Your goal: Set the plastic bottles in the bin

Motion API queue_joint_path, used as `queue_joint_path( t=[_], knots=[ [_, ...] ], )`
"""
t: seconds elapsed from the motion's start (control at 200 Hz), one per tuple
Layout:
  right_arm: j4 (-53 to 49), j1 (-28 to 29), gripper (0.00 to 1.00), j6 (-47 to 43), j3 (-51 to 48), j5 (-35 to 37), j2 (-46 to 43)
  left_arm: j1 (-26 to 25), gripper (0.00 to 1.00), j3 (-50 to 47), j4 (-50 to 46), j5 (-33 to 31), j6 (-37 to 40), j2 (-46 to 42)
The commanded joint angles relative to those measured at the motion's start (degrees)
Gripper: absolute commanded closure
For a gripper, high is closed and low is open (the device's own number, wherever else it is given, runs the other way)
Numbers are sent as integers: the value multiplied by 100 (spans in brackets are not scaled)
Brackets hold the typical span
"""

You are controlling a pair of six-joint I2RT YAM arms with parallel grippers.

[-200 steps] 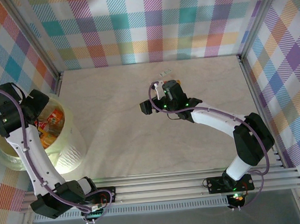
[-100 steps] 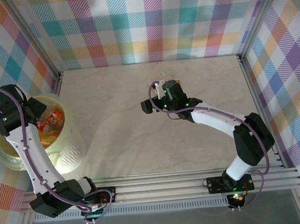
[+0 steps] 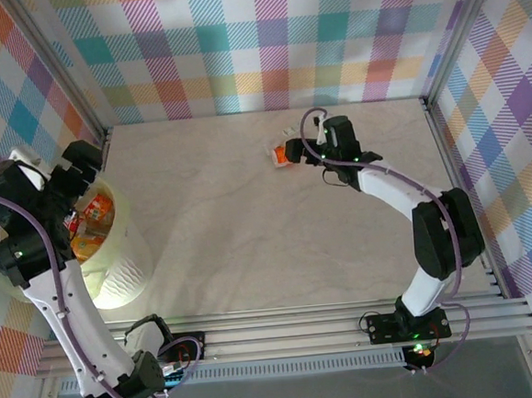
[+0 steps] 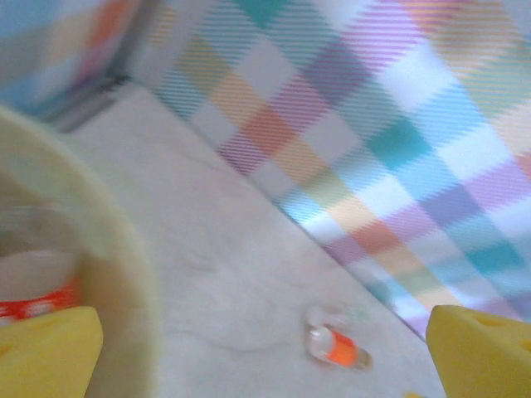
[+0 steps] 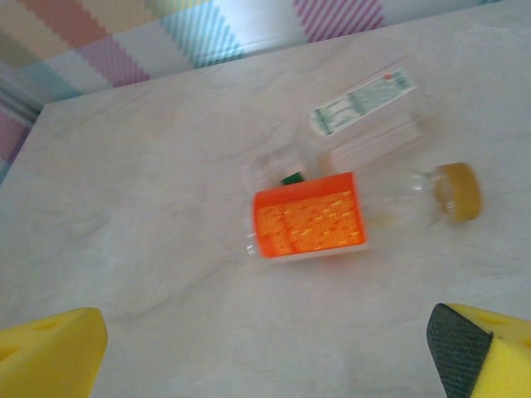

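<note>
Top external: bin (image 3: 128,265), nearest; orange-label bottles (image 3: 92,217) inside. Left gripper (image 4: 265,352) over bin rim, fingers spread wide, empty. Well right of bin, farther back: orange-label bottle (image 5: 311,215) lying against clear crushed container (image 5: 365,116); right gripper (image 5: 265,352) just beside, spread wide, holding nothing.

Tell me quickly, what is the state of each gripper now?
Left gripper: open, holding nothing.
Right gripper: open, holding nothing.
</note>
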Motion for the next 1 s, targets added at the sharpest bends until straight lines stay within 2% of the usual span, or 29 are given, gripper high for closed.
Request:
queue_joint_path(
  t=[0.0, 0.08, 0.14, 0.32, 0.475, 0.59, 0.705, 0.885, 0.995],
  knots=[
    [-248, -250, 0, 177, 378, -262, 339, -467, 0, -258, 933, 848, -406, -82],
    [-511, -366, 0, 599, 599, 32, 564, -902, 0, -416, 1203, 707, -456, -158],
    [-643, -391, 0, 941, 753, 188, 744, -1450, 0, -576, 1446, 588, -503, -187],
    [-1100, -349, 0, 2015, 1511, -33, 1465, -2706, 0, -1032, 2265, 323, -592, 114],
    [-1798, -86, 0, 2701, 2260, 1205, 2121, -3425, 0, -1038, 2405, -68, -463, 693],
    [-2855, 68, 0, 2972, 3263, 1866, 2780, -3668, 0, -938, 2252, -316, -318, 1066],
    [-3428, 183, 0, 3019, 4060, 2041, 3297, -3736, 0, -869, 2131, -415, -225, 1290],
    [-3752, 338, 0, 3109, 4482, 2368, 3709, -3745, 0, -874, 1998, -595, -132, 1388],
    [-3686, 365, 0, 3176, 4349, 2309, 3743, -3745, 0, -866, 1914, -655, -87, 1408]
  ],
)
